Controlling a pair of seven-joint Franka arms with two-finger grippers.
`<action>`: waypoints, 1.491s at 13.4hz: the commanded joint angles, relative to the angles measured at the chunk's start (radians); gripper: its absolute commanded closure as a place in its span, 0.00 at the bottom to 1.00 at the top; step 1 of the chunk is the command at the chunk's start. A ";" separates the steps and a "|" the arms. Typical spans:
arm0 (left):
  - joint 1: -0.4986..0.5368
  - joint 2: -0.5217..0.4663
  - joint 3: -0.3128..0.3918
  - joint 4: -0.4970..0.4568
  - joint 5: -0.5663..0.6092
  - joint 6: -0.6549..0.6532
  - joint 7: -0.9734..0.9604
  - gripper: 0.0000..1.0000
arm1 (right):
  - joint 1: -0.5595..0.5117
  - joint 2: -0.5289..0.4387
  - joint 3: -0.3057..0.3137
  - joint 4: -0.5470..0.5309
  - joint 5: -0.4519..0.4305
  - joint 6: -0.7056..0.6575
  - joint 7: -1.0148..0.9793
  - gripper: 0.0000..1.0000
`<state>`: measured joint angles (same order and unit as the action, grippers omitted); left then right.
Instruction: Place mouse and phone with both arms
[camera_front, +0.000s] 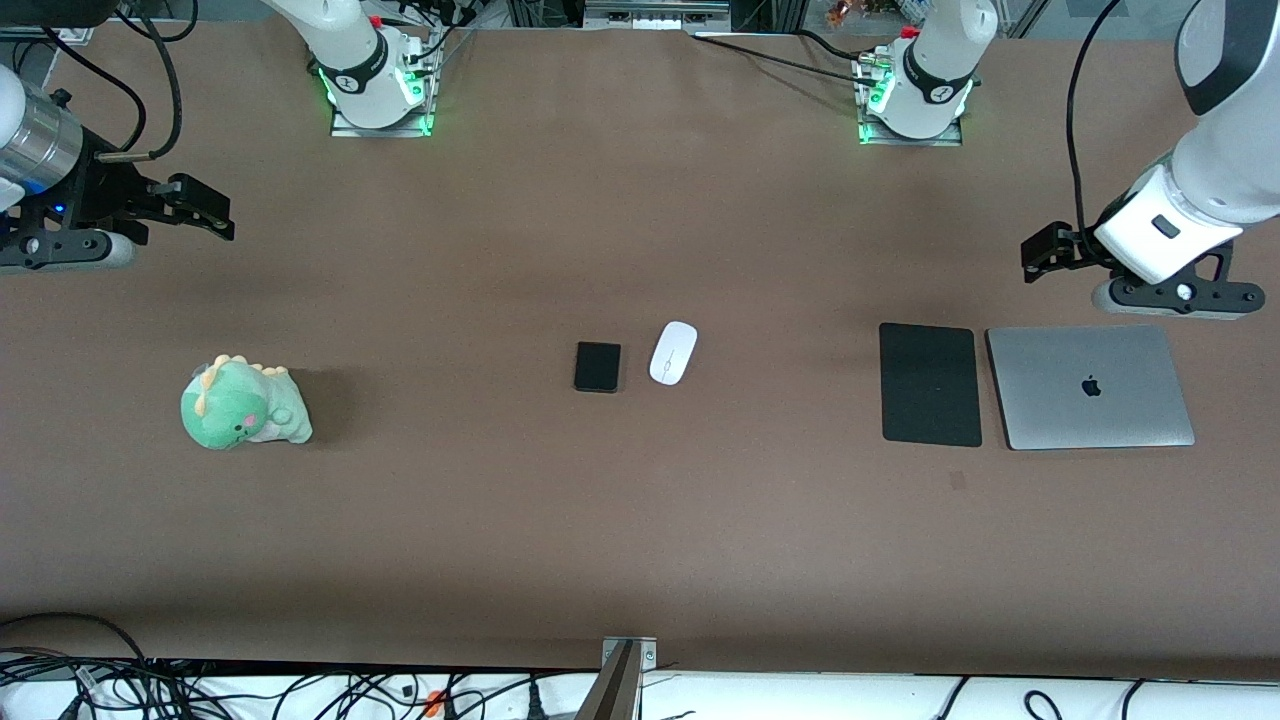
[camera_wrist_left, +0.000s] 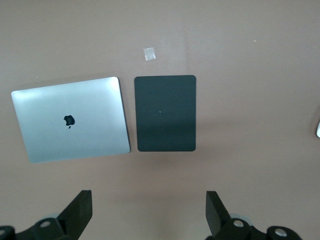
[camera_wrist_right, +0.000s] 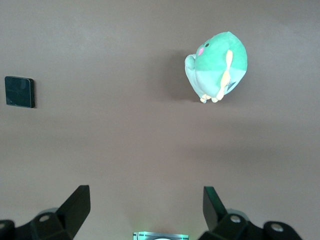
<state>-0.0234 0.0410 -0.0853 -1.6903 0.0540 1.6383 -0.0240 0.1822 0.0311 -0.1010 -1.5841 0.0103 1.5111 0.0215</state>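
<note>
The white mouse (camera_front: 673, 352) lies mid-table with the small black phone (camera_front: 597, 367) right beside it, toward the right arm's end. My left gripper (camera_front: 1038, 254) hangs open and empty in the air at the left arm's end, over bare table just farther from the front camera than the black pad. In the left wrist view my left gripper (camera_wrist_left: 150, 210) has its fingers wide apart, and a sliver of the mouse (camera_wrist_left: 318, 129) shows at the edge. My right gripper (camera_front: 212, 208) hangs open and empty at the right arm's end. The right wrist view shows my right gripper (camera_wrist_right: 146, 207) and the phone (camera_wrist_right: 19, 91).
A large flat black pad (camera_front: 930, 384) and a closed silver laptop (camera_front: 1090, 386) lie side by side at the left arm's end; both show in the left wrist view, pad (camera_wrist_left: 165, 113) and laptop (camera_wrist_left: 70, 119). A green plush dinosaur (camera_front: 243, 404) sits at the right arm's end.
</note>
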 joint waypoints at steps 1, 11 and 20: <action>-0.001 0.037 -0.060 0.024 -0.042 -0.012 0.009 0.00 | -0.010 0.000 0.006 -0.020 0.020 0.024 -0.003 0.00; -0.074 0.356 -0.338 0.023 -0.043 0.403 -0.269 0.00 | 0.019 0.087 0.018 -0.141 0.051 0.279 0.089 0.00; -0.291 0.695 -0.333 0.093 0.257 0.673 -0.330 0.00 | 0.065 0.148 0.018 -0.220 0.059 0.455 0.091 0.00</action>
<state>-0.2928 0.6799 -0.4229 -1.6426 0.2485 2.2487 -0.3236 0.2403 0.1888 -0.0812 -1.7943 0.0547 1.9536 0.1050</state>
